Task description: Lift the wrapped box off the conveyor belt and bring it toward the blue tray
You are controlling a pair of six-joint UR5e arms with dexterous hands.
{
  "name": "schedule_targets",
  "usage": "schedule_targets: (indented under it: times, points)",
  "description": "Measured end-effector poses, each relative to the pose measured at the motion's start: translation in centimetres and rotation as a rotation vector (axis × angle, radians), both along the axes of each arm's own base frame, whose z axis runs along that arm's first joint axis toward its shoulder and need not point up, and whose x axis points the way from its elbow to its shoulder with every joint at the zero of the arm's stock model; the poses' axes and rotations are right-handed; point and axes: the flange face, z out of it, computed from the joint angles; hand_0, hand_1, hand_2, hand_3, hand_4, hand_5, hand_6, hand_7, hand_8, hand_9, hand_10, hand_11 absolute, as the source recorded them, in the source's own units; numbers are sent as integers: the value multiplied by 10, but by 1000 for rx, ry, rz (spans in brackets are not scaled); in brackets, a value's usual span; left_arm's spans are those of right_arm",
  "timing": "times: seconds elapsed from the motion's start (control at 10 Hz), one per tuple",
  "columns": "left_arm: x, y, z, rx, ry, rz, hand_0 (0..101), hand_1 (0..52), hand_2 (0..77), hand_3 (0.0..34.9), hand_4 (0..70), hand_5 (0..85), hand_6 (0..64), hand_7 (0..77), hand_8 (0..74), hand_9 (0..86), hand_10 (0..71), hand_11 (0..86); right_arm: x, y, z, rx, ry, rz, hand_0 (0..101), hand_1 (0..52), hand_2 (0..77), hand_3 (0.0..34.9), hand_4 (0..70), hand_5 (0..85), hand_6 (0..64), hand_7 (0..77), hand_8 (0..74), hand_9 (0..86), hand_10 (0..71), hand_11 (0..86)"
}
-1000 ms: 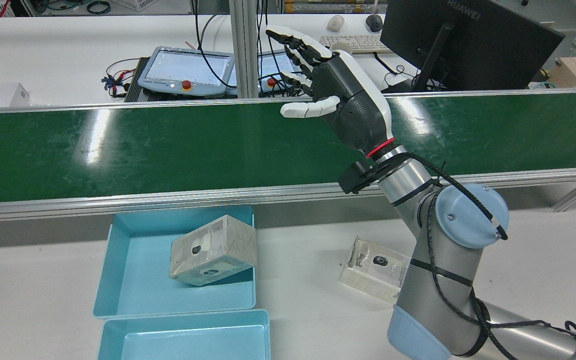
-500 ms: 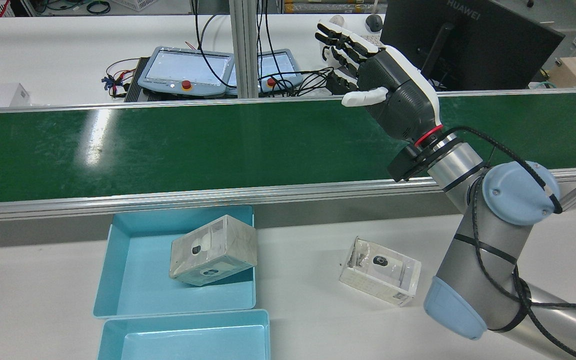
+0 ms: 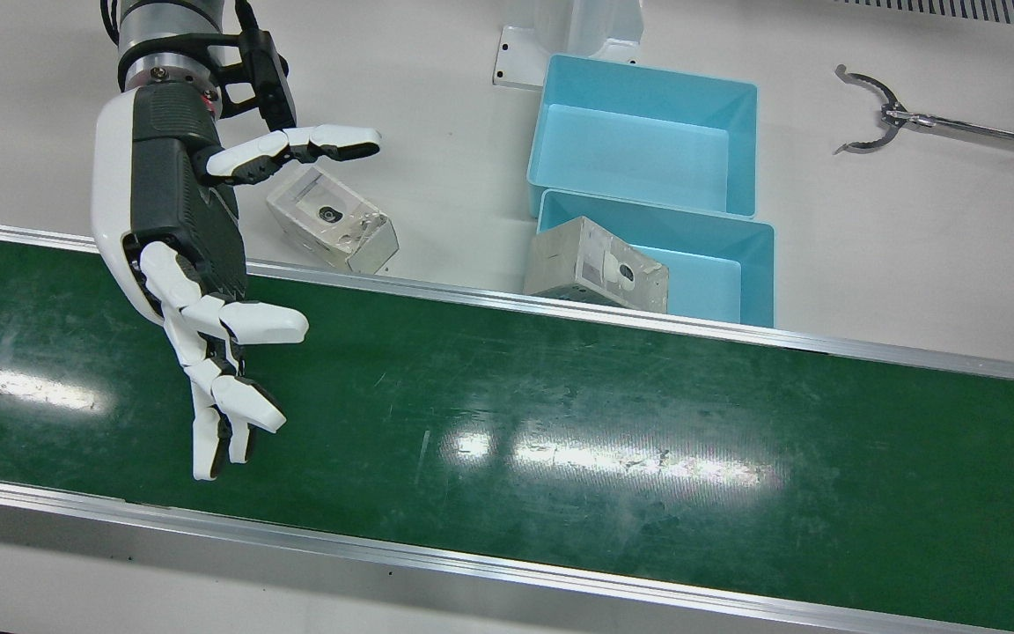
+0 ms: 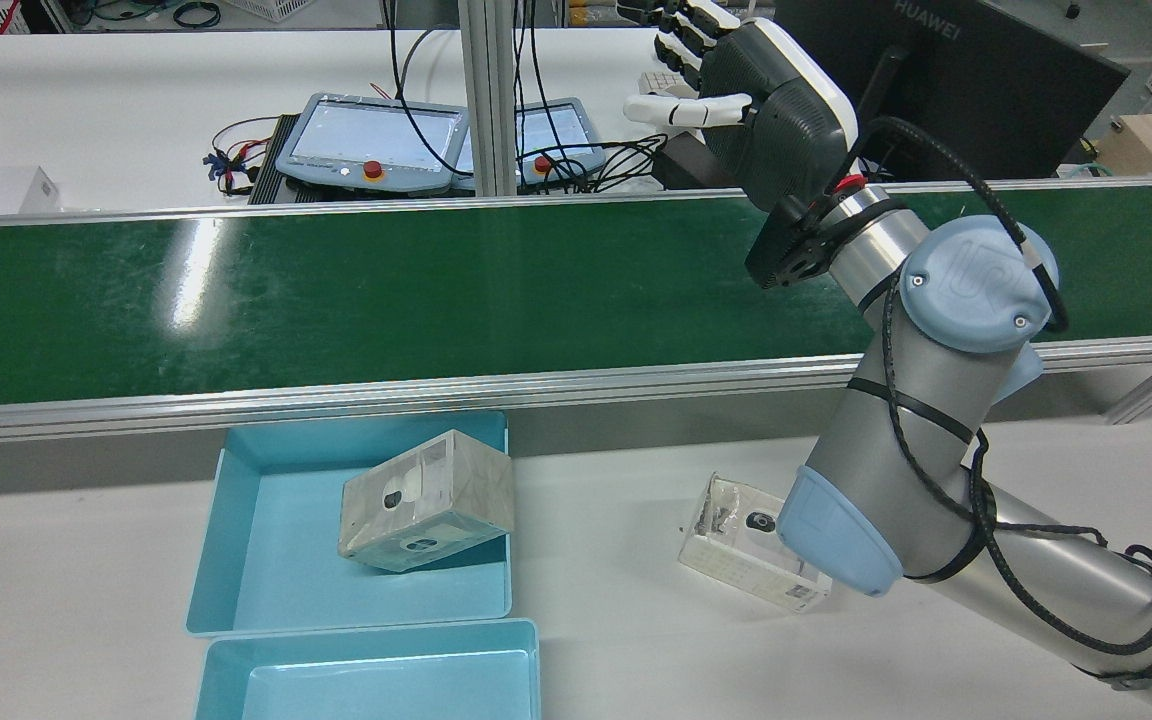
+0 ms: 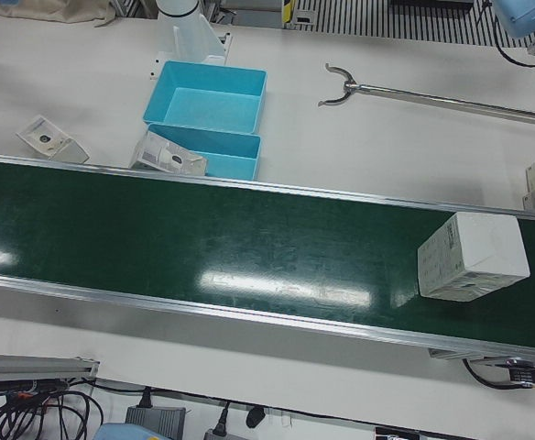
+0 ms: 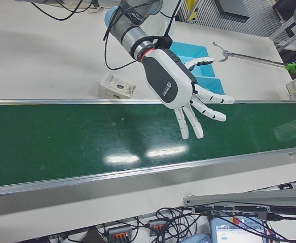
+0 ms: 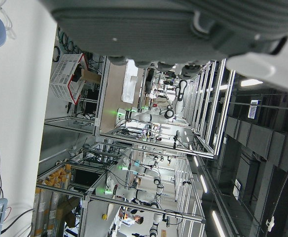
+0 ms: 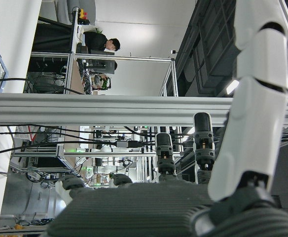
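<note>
Right hand spread wide and empty, upper left over the belt; wrapped box sits far right; the left hand's fingers show in the left hand view.

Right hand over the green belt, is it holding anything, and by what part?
Nothing is held. The right hand hovers open above the green conveyor belt, fingers spread and empty.

A white table carries a dark monitor, two pendants and an aluminium post.

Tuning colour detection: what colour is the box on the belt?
White, with small print on one side; the box shows best in the left-front view.
</note>
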Motion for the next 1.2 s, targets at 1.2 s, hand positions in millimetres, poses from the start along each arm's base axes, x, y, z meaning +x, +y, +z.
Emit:
schedule_targets:
  times: [1.2]
  points:
    - [0,0,0,0,0,0,0,0,11,0,0,5,0,5,5,0,0,0,121,-9,42,-59,63,-4,427,98,153,304,196,191,0,147,0,16,38,65]
